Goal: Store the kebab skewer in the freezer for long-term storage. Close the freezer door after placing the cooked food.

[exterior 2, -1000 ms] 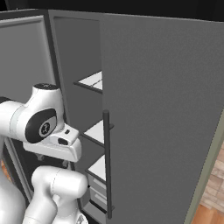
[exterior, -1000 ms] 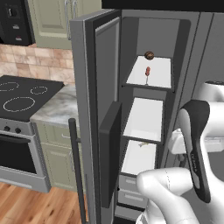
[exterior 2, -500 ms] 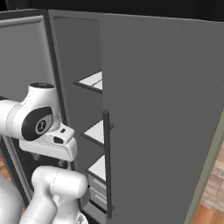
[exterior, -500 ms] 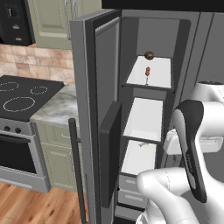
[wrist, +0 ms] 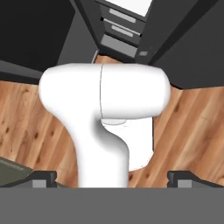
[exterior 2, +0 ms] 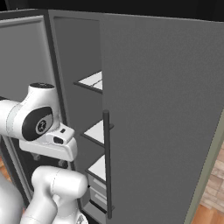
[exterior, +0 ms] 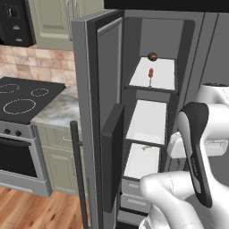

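Observation:
The kebab skewer (exterior: 150,76) lies on the top white shelf inside the freezer (exterior: 154,112), red-orange chunks towards the back, with nothing touching it. The freezer door (exterior: 106,116) stands swung wide open to the left, its dark bar handle (exterior: 78,174) towards me. My gripper (wrist: 113,178) is open and holds nothing. Its two dark fingertips (wrist: 43,178) stand far apart, pointing down at the wooden floor in front of the freezer's grey drawers (wrist: 120,30). The arm is folded low at the right, well below the skewer's shelf.
A small dark brown lump (exterior: 152,56) sits at the back of the same shelf. Two lower white shelves (exterior: 147,120) hold nothing large. The plain grey fridge door (exterior 2: 166,113) is shut on the right. A stove (exterior: 20,100) and stone counter (exterior: 58,112) stand left of the open door.
The arm's upper link has shifted a little left in the left base view. The skewer, the door and the open jaws are unchanged.

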